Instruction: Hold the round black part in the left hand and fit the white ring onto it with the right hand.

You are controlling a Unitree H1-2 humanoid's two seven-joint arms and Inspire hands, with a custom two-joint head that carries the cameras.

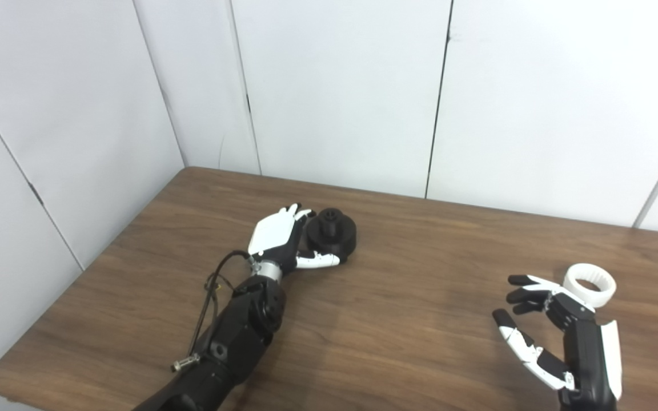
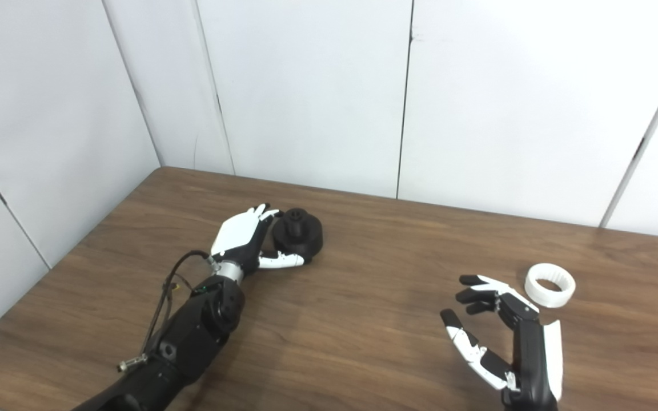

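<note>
My left hand (image 1: 276,237) is beside the round black part (image 1: 332,233) on the table (image 1: 397,319), thumb under at 6 o'clock, can't tell whether it's gripped | right hand (image 2: 500,337) curled inward, holding nothing | white ring (image 2: 550,285) lies just beside it at 1 o'clock | I'd reach over, pinch the rim evenly, keep it level.

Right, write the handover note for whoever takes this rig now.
Left hand: beside the black part, which sits on the table; whether it is gripped cannot be told.
Right hand: holding nothing, fingers curled inward, beside the white ring but apart from it.
Ring: lying flat on the table at the right, untouched.
Done: left hand is at the black part.
Left: secure and lift the part, pick up the ring with the right hand, fit it on.
</note>
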